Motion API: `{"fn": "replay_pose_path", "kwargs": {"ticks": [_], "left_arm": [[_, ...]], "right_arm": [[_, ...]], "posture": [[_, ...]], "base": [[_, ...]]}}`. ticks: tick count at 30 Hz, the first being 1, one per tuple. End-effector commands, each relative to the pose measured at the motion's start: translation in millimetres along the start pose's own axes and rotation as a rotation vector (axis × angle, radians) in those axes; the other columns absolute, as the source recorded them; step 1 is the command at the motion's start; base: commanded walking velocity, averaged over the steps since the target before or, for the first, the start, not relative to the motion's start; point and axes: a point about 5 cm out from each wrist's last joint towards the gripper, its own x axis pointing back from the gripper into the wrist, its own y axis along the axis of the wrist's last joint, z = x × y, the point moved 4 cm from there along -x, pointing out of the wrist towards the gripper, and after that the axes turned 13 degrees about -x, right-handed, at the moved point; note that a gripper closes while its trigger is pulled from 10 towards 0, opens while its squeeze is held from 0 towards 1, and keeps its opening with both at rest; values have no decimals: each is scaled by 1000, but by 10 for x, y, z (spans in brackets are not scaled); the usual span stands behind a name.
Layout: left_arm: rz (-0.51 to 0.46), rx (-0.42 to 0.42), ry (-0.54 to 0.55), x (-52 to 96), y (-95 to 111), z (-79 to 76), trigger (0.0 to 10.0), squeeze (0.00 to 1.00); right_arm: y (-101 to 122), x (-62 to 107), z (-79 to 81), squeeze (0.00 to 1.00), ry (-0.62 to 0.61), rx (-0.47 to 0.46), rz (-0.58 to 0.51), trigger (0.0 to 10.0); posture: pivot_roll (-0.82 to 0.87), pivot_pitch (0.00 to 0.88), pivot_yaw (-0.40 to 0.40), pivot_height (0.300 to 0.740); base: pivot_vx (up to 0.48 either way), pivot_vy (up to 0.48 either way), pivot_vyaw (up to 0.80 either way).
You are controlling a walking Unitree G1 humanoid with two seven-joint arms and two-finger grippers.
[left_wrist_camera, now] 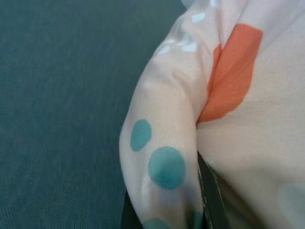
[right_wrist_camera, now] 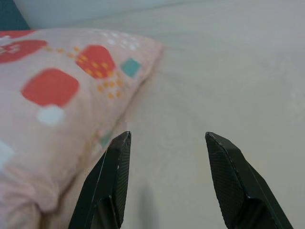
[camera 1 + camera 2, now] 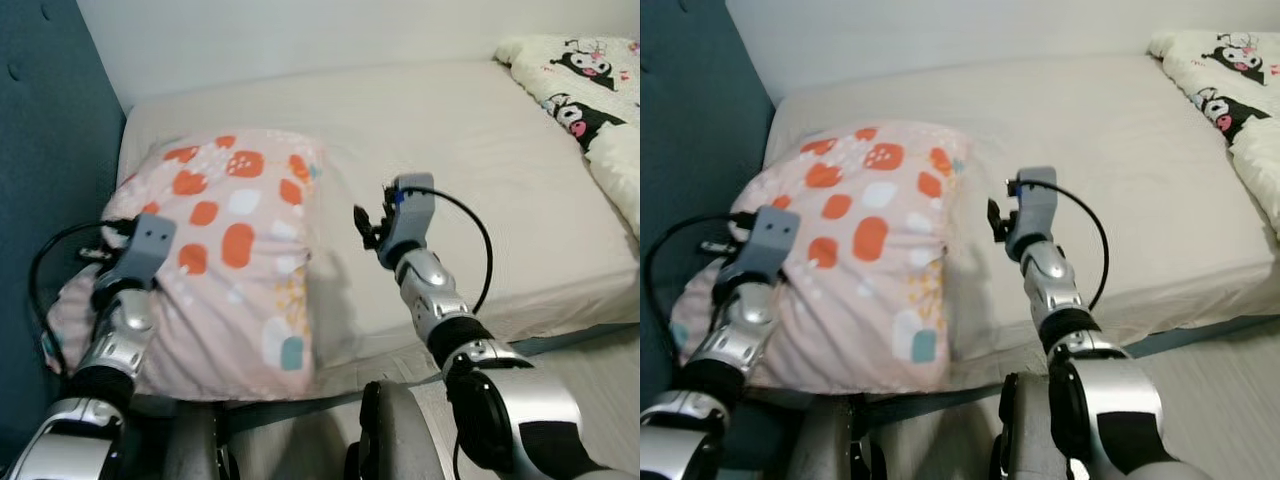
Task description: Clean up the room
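Note:
A pink pillow [image 3: 235,250] with orange, white and teal patches lies at the head end of the beige mattress [image 3: 480,150]. My left gripper [image 1: 169,210] is at the pillow's left edge beside the headboard, shut on a fold of its cover; in the left wrist view the fabric bulges out between the black fingers [image 1: 212,205]. My right gripper [image 2: 167,143] hovers low over the sheet just off the pillow's right edge, open, with nothing between its fingers. In the left eye view the right gripper [image 3: 368,225] points toward the pillow.
A teal padded headboard [image 3: 50,130] stands along the left. A white blanket with cartoon figures [image 3: 590,90] is bunched at the far right of the bed. A white wall runs behind. Pale floor [image 3: 600,370] shows at the lower right past the bed's edge.

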Motion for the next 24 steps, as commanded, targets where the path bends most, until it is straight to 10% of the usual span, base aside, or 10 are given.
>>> {"fn": "replay_pose_path", "kwargs": {"ticks": [1,9,15,23,24], "left_arm": [[71,44,-12,28,-196,90,10000,0],[75,368,-428,632,-38,-529,10000,0],[70,389,-667,1003,68,-826,10000,0],[51,326,-596,886,110,-779,10000,0],[49,326,-571,833,119,-746,10000,737]], "right_arm": [[-54,48,-72,0,-19,-12,-3,10000],[-126,130,-258,0,-69,-29,11,10000],[-101,130,-284,0,-71,-29,9,10000],[-55,122,-317,0,-80,-23,4,10000],[-51,121,-321,0,-83,-25,2,10000]], "posture": [[69,280,-37,578],[75,277,-42,578],[75,277,-42,578],[71,269,-46,578],[71,269,-46,578]], "base": [[0,0,0],[0,0,0],[0,0,0],[0,0,0],[0,0,0]]}}
